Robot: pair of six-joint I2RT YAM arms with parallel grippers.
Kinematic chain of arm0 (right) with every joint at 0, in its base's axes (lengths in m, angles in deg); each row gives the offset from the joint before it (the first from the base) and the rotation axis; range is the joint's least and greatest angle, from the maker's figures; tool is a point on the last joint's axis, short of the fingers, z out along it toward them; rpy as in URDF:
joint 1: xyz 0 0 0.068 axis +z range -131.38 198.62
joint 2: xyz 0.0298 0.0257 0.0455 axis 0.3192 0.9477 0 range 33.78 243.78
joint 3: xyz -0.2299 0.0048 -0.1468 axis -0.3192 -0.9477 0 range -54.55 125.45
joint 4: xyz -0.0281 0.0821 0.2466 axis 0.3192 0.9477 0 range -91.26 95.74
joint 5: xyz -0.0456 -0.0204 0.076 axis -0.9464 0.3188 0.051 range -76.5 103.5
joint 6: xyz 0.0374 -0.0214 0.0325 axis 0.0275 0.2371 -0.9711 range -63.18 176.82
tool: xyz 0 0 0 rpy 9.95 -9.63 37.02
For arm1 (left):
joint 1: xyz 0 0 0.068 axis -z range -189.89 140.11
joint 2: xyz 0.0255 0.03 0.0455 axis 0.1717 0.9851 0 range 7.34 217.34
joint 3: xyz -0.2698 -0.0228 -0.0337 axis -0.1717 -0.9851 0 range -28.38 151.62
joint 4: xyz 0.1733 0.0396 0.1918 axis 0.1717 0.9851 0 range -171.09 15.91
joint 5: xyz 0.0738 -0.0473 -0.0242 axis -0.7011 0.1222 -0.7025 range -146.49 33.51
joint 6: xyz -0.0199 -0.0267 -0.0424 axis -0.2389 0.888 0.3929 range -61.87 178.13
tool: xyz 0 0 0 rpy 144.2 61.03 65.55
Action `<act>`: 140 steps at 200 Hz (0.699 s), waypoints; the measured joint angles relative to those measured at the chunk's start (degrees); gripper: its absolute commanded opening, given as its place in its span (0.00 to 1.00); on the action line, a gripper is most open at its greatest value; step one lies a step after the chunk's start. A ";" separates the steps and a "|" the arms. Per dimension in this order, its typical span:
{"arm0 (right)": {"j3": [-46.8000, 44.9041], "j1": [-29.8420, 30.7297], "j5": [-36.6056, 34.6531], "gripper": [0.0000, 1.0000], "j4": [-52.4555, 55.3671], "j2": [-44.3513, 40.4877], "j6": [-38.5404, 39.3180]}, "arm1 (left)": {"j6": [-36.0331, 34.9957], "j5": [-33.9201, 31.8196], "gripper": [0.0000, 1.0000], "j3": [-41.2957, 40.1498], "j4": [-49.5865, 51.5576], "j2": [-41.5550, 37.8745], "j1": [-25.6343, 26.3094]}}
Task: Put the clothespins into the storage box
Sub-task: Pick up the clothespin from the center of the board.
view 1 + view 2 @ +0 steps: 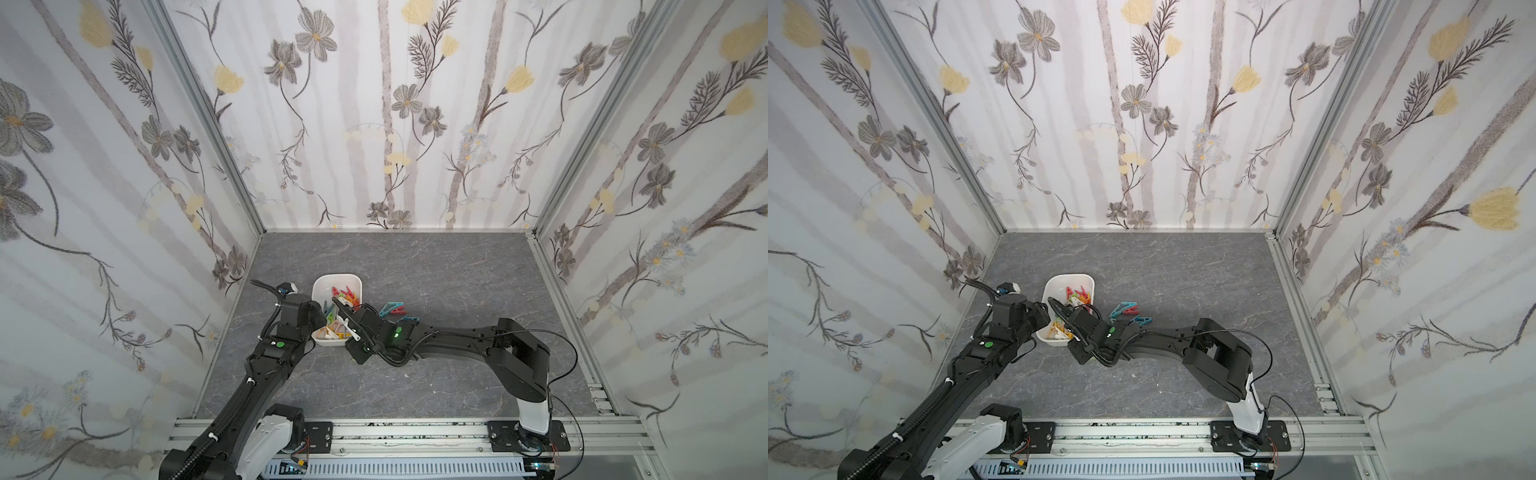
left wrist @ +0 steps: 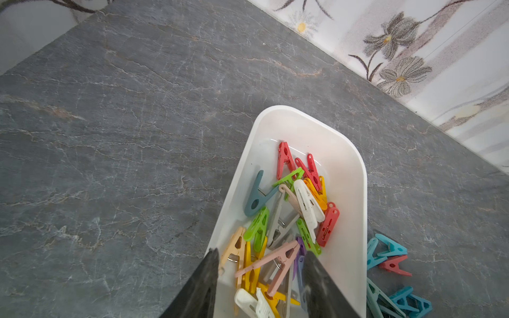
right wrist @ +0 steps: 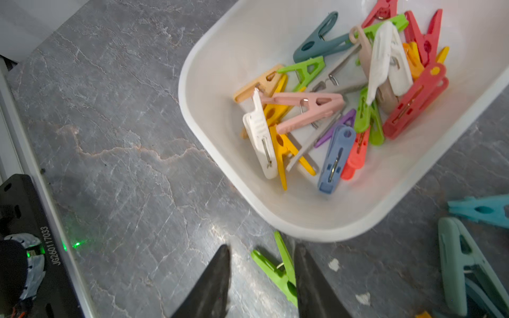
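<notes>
Scene: two black robot arms meet at a small white tub on a grey stone-patterned table [image 1: 436,270].
Storage box [image 1: 326,289]: a white tub with rounded corners, standing flat on the table between the two grippers.
Clothespins in the box [image 2: 289,214]: a loose heap of red, green, yellow, white, pink, beige, purple and blue pegs, spread along the length of the box. Red ones reach the far end.
Loose clothespins [image 1: 392,309]: a few teal ones and a red one lie on the table just beside the box, on the right arm's side.
Left gripper [image 2: 260,252]: above the box's near end, fingers spread to a middling width and holding nothing. The heap lies below them.
Right gripper [image 3: 262,247]: at the box's near rounded end, fingers parted.
Green clothespin [image 3: 281,269]: sits between the right gripper's fingers, against one finger and clear of the other, so it is not pinched. I cannot tell whether it rests on the table.
</notes>
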State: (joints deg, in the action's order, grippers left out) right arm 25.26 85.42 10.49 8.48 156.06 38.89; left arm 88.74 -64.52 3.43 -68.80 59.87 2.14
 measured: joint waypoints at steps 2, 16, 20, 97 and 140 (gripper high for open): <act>0.22 0.00 0.02 0.40 0.07 0.24 0.09 | 0.00 0.15 0.50 0.00 0.00 0.00 -0.07; 1.36 -0.02 -0.35 0.39 0.90 1.64 0.59 | 0.00 0.79 0.50 0.00 -0.11 0.00 -0.33; 1.62 -0.04 -0.39 0.39 1.16 1.97 0.72 | 0.00 0.76 0.50 0.00 -0.11 -0.02 -0.37; 4.68 -0.42 -0.74 0.38 7.72 3.96 2.62 | 0.02 2.14 0.50 -0.42 -0.59 -0.52 -0.46; 3.78 -0.55 -0.85 0.38 9.60 4.11 5.09 | 0.11 2.32 0.50 -0.59 -1.42 -0.79 -0.46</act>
State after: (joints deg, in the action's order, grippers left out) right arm 29.04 84.88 9.64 18.07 160.17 43.98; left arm 88.85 -62.21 2.84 -70.22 59.09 1.68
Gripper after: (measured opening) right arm 0.382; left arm 0.502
